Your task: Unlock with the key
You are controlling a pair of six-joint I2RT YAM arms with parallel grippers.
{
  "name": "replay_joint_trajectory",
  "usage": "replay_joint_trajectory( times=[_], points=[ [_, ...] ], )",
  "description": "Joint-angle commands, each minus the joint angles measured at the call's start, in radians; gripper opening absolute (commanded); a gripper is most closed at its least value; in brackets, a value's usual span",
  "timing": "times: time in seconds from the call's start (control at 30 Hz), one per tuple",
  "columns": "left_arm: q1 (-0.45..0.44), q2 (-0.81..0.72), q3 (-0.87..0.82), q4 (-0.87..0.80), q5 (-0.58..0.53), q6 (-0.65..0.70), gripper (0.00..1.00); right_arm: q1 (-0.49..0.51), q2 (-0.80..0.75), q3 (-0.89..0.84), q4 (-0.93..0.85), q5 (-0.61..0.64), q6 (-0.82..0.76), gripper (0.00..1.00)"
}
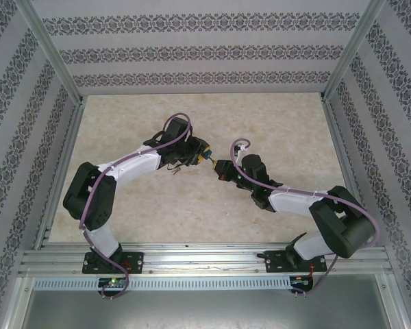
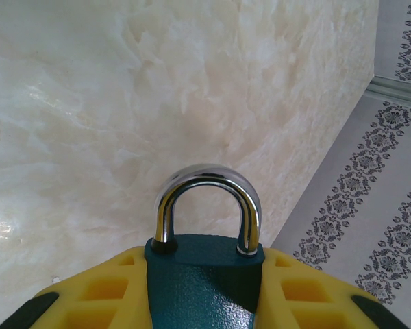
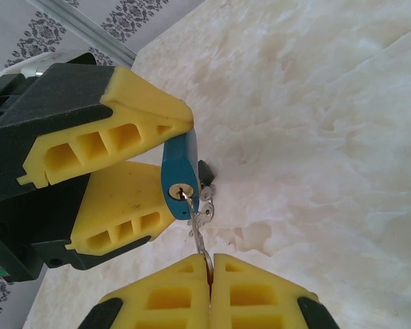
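Teal padlock [image 3: 179, 168] with chrome shackle [image 2: 207, 205] sits clamped in the left gripper [image 3: 166, 171], keyhole facing 4 o'clock. The right gripper [image 3: 209, 271], pinched on the key [image 3: 194, 229], holds it lengthwise into the keyhole.

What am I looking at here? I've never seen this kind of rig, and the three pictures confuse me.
These are two robot arms bolted to a marble-look table. The overhead picture looks down from behind them. The other two come from cameras on the wrists, so the yellow fingers at the bottom edge belong to the arm that carries that camera. The left gripper clamps a teal padlock, its steel shackle closed. The right gripper is shut on a key whose tip sits at the padlock's keyhole. More keys hang behind the lock. Nothing else on the table is clear to me.
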Motion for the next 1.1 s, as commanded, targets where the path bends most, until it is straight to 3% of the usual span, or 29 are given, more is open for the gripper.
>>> replay_joint_trajectory(
  times=[0.0, 1.07],
  points=[
    [-0.009, 0.003, 0.000, 0.054, 0.025, -0.011, 0.25, 0.005, 0.012, 0.028, 0.051, -0.003, 0.010, 0.00],
    [-0.025, 0.016, 0.023, 0.025, 0.034, 0.037, 0.25, -0.007, -0.018, 0.031, 0.028, 0.008, 0.020, 0.00]
  ],
)
